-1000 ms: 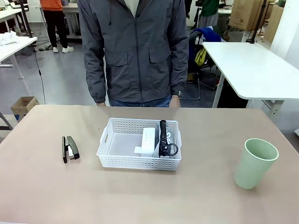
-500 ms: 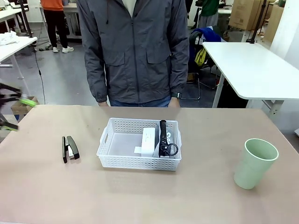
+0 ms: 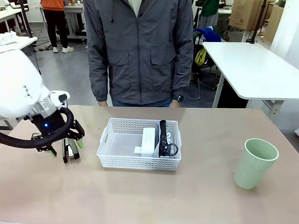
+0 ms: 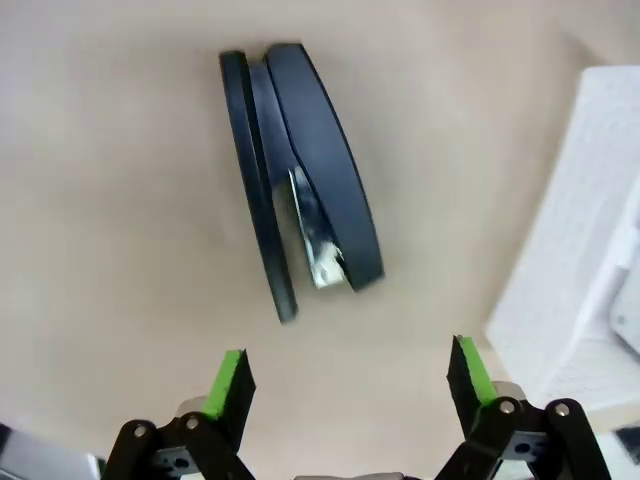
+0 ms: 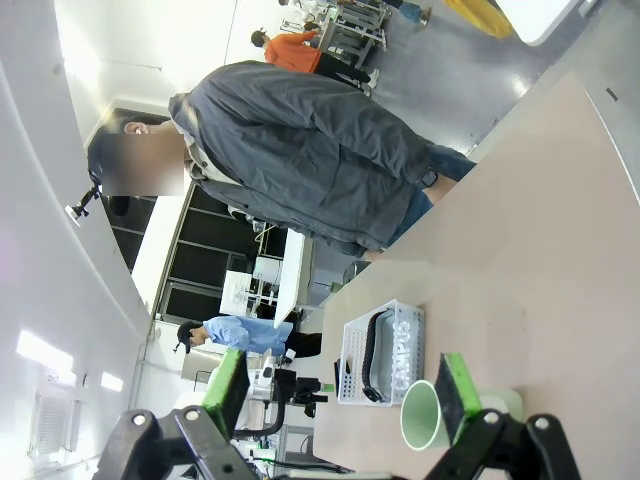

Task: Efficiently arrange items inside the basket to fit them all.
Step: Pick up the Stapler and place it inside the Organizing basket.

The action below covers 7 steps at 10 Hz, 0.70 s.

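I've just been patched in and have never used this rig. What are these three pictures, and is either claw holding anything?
This is a two-armed robot at a table, facing a person. The wide picture comes from a fixed camera between the arms. The other two come from a camera on each wrist, looking along that claw's green-padded fingers. The left gripper hangs open above the black stapler, which lies on the table to the left of the white basket. The basket holds a small white box and a pouch with a black strap. The pale green cup stands on the table to the right. The right gripper is open and empty, viewing the table from a distance.
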Each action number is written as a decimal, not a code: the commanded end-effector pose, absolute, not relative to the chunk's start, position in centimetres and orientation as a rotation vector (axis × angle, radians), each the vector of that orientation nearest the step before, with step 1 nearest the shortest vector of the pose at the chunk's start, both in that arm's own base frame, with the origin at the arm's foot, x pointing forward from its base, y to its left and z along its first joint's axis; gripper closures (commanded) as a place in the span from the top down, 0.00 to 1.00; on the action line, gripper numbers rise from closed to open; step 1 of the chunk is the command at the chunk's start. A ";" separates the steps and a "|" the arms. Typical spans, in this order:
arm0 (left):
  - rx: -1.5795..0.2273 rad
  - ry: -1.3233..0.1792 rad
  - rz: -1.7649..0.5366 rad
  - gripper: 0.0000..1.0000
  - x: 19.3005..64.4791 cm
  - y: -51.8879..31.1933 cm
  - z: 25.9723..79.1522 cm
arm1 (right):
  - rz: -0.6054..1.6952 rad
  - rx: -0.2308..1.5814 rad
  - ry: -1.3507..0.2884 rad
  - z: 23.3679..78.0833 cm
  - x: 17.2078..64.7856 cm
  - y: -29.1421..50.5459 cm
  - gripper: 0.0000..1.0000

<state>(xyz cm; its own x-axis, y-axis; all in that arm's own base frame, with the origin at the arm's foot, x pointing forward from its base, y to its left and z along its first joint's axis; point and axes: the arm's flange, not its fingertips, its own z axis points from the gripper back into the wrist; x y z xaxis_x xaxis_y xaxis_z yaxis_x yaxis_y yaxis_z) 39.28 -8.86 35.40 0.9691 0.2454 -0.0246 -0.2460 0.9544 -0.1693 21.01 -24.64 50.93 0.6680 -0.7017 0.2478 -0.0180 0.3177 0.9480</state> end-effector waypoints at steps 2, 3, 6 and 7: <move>0.006 -0.085 0.125 1.00 39.9 -7.9 35.4 | -0.487 1.189 -0.771 50.9 21.2 -24.7 1.00; 0.065 -0.087 0.099 1.00 39.9 -8.2 34.8 | -0.487 1.189 -0.771 50.9 21.2 -24.7 1.00; 0.008 -0.071 0.071 1.00 40.1 -8.2 34.5 | -0.487 1.189 -0.771 50.9 21.2 -24.7 1.00; -0.035 -0.079 0.083 1.00 40.3 -8.0 34.7 | -0.487 1.189 -0.771 50.9 21.2 -24.7 1.00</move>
<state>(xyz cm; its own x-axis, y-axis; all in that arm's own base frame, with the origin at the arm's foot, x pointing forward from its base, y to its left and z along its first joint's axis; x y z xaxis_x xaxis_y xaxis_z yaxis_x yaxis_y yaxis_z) 40.18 -8.21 34.83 0.9962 0.0580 0.0649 -0.0590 0.9982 0.0141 21.01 -24.64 50.94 0.6680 -0.7017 0.2479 -0.0182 0.3177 0.9480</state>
